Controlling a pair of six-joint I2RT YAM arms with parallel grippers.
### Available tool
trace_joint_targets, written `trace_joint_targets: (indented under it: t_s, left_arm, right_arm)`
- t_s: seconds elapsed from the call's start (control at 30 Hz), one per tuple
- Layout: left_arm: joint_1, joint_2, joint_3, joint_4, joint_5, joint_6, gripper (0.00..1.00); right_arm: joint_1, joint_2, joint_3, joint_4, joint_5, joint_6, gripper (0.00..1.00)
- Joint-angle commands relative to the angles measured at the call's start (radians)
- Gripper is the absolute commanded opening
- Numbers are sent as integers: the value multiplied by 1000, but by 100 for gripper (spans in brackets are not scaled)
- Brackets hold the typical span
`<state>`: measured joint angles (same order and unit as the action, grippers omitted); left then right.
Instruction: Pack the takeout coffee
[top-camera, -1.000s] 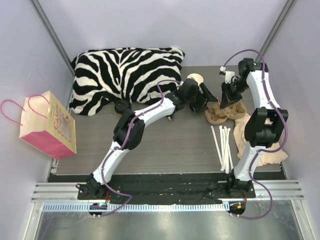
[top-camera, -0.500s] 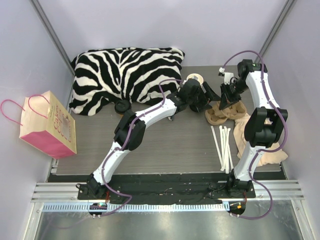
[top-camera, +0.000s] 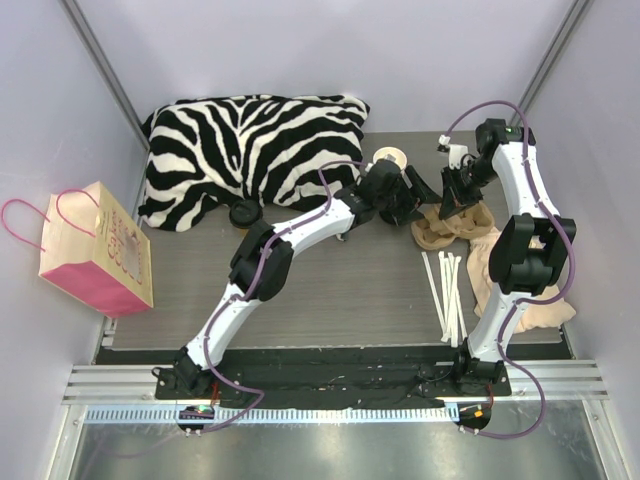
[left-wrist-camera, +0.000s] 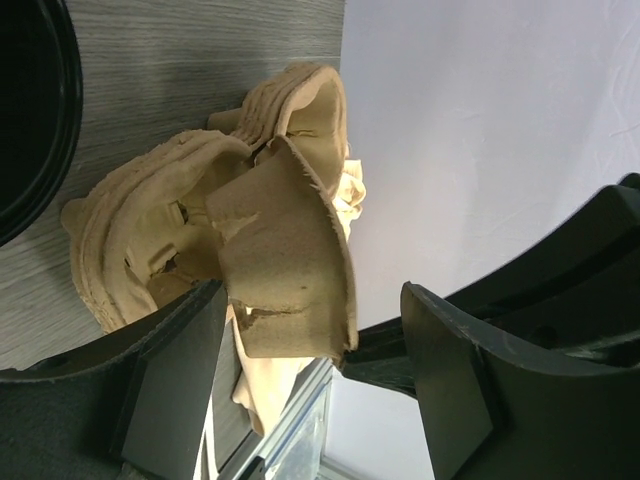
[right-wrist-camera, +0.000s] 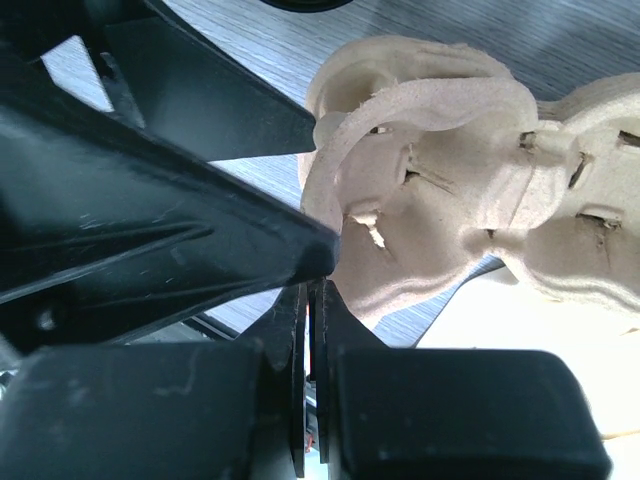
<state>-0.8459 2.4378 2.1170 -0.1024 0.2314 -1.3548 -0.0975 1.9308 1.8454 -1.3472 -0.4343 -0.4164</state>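
The brown lidded takeout coffee stands in front of the zebra pillow. A stack of beige pulp cup carriers (top-camera: 445, 228) lies at the right of the table. My left gripper (top-camera: 418, 192) is open, and in the left wrist view its jaws (left-wrist-camera: 312, 300) straddle a torn flap of the carriers (left-wrist-camera: 285, 260). My right gripper (top-camera: 456, 203) is shut right at the carriers' rim (right-wrist-camera: 420, 200). Its closed fingers (right-wrist-camera: 312, 300) show nothing between them. A round black rim (left-wrist-camera: 25, 110) shows at the left wrist view's edge. I cannot tell if it is a loose lid.
A lidless cream-rimmed cup (top-camera: 389, 156) stands behind the left gripper. A zebra pillow (top-camera: 250, 150) fills the back left, with the black-lidded brown coffee before it. A pink paper bag (top-camera: 97, 250) stands far left. White sticks (top-camera: 445, 290) and beige cloth (top-camera: 510, 280) lie right.
My left gripper has edged a little right and back toward the carriers. My right gripper has shifted slightly over the carrier stack. Nothing was picked up or let go.
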Motion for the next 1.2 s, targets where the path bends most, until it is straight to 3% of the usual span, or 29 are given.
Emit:
trace_joint_targets:
  t_s: [0.0, 0.2, 0.3, 0.53, 0.6, 0.77, 1.03, 1.17]
  left_arm:
    - [-12, 21, 12, -6, -20, -1, 75]
    - [-13, 23, 8, -5, -18, -4, 75]
    - [-13, 29, 20, 3, -18, -3, 70]
    - [-9, 24, -21, 44, 5, -20, 47]
    - [-5, 18, -32, 59, 14, -24, 44]
    - [-5, 9, -48, 95, 34, -35, 29]
    - [8, -11, -78, 200, 66, -75, 10]
    - [11, -25, -84, 247, 86, -95, 5]
  right_arm:
    - [7, -44, 49, -35, -40, -1, 1]
    - [18, -50, 52, -44, -46, -5, 1]
    - [25, -55, 46, -47, -52, -12, 7]
    - [7, -92, 52, -63, -41, -67, 48]
    - [-36, -101, 60, -61, -56, -84, 52]
    - [-96, -148, 14, -12, -1, -185, 54]
    - [-145, -182, -143, 111, 91, -303, 49]
    - [-156, -184, -153, 144, 106, -331, 48]
